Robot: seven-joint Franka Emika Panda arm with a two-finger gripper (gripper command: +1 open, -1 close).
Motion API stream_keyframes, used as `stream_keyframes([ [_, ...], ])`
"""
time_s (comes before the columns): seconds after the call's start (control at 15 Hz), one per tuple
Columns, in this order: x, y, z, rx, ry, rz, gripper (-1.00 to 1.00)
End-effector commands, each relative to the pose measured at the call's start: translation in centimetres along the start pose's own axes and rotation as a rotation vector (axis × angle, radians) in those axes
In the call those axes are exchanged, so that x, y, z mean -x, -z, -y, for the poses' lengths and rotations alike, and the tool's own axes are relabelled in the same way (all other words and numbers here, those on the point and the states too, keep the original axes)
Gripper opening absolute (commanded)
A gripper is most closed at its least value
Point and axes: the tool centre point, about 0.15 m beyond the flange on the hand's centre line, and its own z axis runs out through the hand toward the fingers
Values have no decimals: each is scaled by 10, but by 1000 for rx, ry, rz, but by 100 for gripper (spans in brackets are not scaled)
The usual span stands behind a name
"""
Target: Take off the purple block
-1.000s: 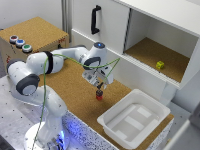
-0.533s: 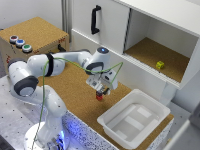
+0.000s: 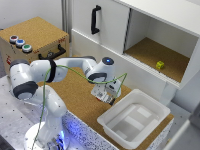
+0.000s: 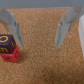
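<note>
**Exterior view.** Over the last second the gripper (image 3: pixel 103 95) has come down slightly but still hovers well above the cork surface (image 3: pixel 75 95), at the spot where a small red object stood beside the white tray (image 3: pixel 132 117). The arm has clearly shifted sideways. In this view the gripper body now covers that object, so the purple block cannot be made out here. Judgement: the approach descent is not yet complete, and the grasp has not yet been made. A yellow-green cube (image 3: pixel 160 65) rests in the open cabinet compartment, well apart from the work area, and plays no part in this step.

**Wrist view.** The gripper (image 4: pixel 39 44) is wide open and holds nothing. Bare cork shows between the two fingers (image 4: pixel 64 27).

- Location: the purple block (image 4: pixel 5 42) sits on top of the red cube (image 4: pixel 12 54), touching it. The stack stands at the picture's edge, by one fingertip and not centred between the fingers.
- Appearance: dark purple, small, with a yellow marking on the visible face. It is partly cut off by the frame, and the picture is blurred.
- Red cube: similar in size, with dark markings.

Judgement: if the fingers closed now they would probably miss the block or strike it with one finger. A sideways correction to centre the stack appears necessary. The grip height should take the upper block only, leaving the red cube in place.
</note>
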Motion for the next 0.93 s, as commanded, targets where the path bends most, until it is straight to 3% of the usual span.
stream_keyframes([
  [0.0,-20,-35,-7,12,-15,32,-100],
  [0.47,-36,-55,5,23,-48,55,-100],
  [0.87,-57,-62,51,5,-52,65,-100],
])
